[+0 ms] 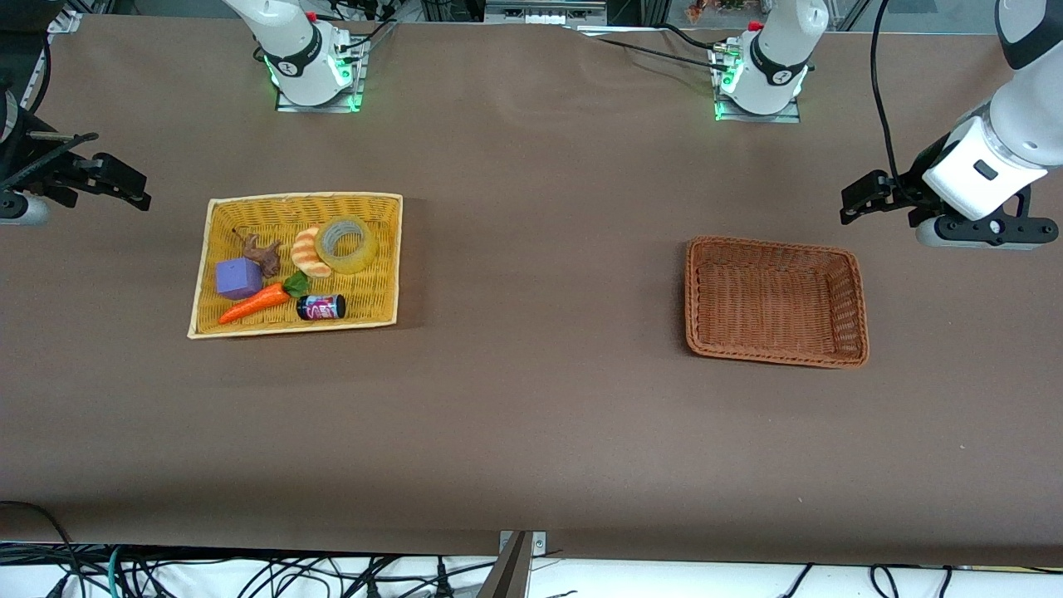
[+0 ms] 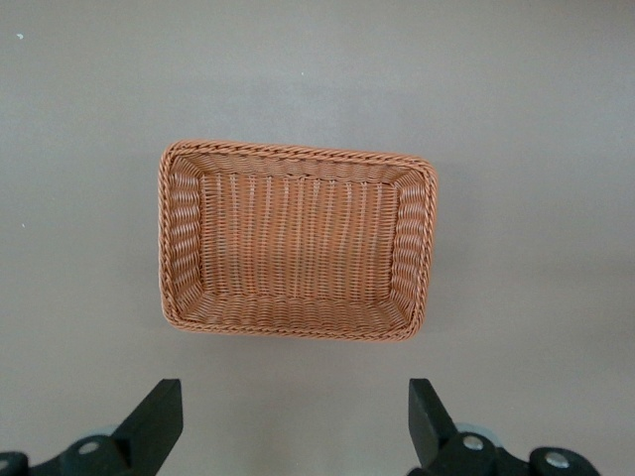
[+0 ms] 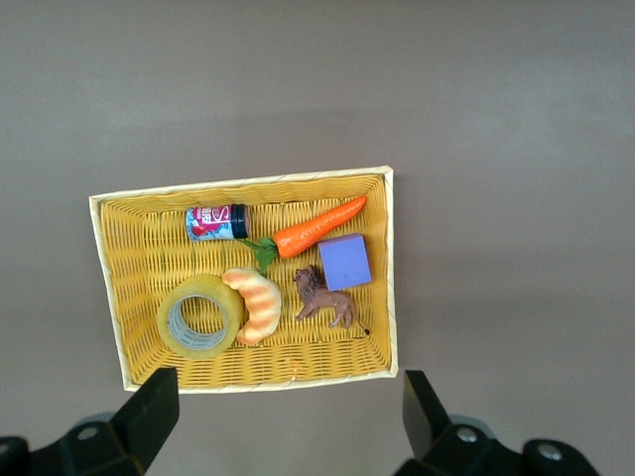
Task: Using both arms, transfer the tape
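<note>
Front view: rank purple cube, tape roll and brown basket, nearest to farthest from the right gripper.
Measured from the right gripper, which hangs open over bare table at the right arm's end:
1. purple cube, at the yellow tray's end closest to that gripper.
2. tape, in the same tray, toward the table's middle.
3. brown basket, at the left arm's end, clearly farthest.

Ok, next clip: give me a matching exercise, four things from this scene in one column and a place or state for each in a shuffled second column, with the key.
Things:
1. tape
2. brown basket
3. carrot toy
4. left gripper

Places or states:
A. holds nothing
B. open, up in the air at the left arm's end of the table
C. in the yellow tray, touching the croissant toy
D. in the yellow tray, between the purple block and the small can

Pairs: 1-C, 2-A, 3-D, 4-B
</note>
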Robot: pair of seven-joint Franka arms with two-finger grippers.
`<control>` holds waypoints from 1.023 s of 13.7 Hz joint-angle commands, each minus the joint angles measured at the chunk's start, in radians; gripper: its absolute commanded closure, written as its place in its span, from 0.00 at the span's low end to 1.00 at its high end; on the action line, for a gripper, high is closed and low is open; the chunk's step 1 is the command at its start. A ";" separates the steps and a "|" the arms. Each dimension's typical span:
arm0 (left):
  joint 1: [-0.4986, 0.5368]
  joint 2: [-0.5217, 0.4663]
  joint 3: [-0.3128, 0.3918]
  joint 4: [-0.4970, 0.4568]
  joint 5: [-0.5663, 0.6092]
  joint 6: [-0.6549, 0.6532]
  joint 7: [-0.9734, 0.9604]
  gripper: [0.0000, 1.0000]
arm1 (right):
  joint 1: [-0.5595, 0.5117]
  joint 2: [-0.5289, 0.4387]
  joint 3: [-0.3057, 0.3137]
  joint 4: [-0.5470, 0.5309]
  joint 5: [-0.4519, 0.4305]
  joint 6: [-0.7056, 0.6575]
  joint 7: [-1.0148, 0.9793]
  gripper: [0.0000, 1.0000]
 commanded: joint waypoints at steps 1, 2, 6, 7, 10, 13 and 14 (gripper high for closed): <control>-0.002 0.015 0.002 0.034 -0.012 -0.021 0.020 0.00 | -0.019 0.012 0.013 0.024 0.014 -0.005 -0.012 0.00; -0.002 0.015 0.002 0.034 -0.012 -0.021 0.020 0.00 | -0.019 0.015 0.013 0.021 0.014 0.006 -0.015 0.00; -0.002 0.015 0.002 0.034 -0.012 -0.021 0.020 0.00 | -0.019 0.082 0.013 0.021 0.011 0.041 -0.028 0.00; -0.002 0.015 0.002 0.034 -0.014 -0.021 0.020 0.00 | -0.017 0.102 0.015 0.021 0.008 0.032 -0.044 0.00; -0.002 0.015 0.001 0.034 -0.012 -0.021 0.020 0.00 | -0.016 0.105 0.016 -0.100 0.016 0.059 -0.045 0.00; -0.002 0.015 0.002 0.034 -0.012 -0.021 0.020 0.00 | -0.014 0.095 0.023 -0.302 0.022 0.251 -0.031 0.00; -0.002 0.015 0.002 0.034 -0.012 -0.021 0.020 0.00 | -0.013 0.090 0.026 -0.359 0.037 0.297 -0.005 0.00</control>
